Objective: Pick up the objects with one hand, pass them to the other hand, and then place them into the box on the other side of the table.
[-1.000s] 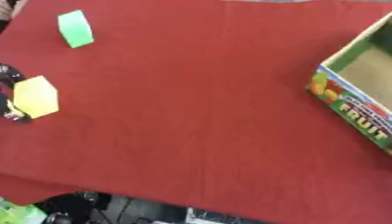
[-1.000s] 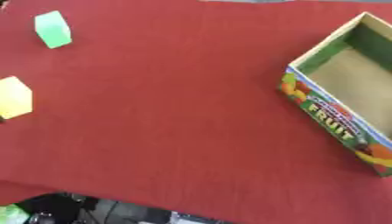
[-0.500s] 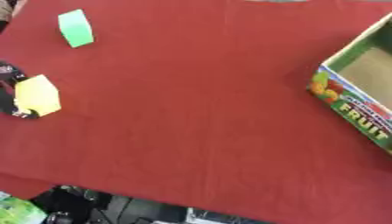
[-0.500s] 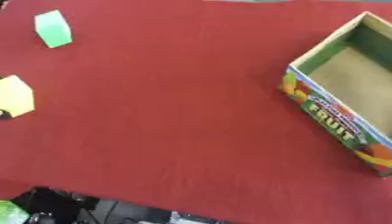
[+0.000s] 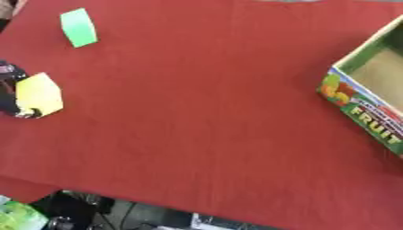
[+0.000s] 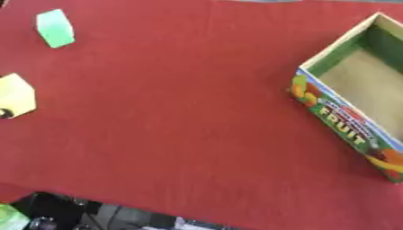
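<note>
Left eye view
Yellow block: a pale yellow piece with a pointed top edge, lying flat on the red tablecloth at the far left of the table.
Left hand: only dark fingers show at the left edge, touching the yellow block's left side, one fingertip under its lower left corner. Whether they are curled round it or merely against it, I cannot tell.
Green block: a light green oblong, tilted a little, near the far left corner, well apart from the yellow block and touching nothing.
Box: open cardboard box at the right edge, cut off by the frame; green inner wall, tan floor, fruit pictures and the word FRUIT on its near side.
In the way: bare red cloth between the blocks and the box.
Below the table edge: dark clutter and something bright green at the lower left corner.

Right eye view
Box: shown more fully here, set askew to the table edge, nothing visible inside.
Yellow block: at the very left edge, a dark fingertip at its lower left.
Right hand: does not show in either view.
</note>
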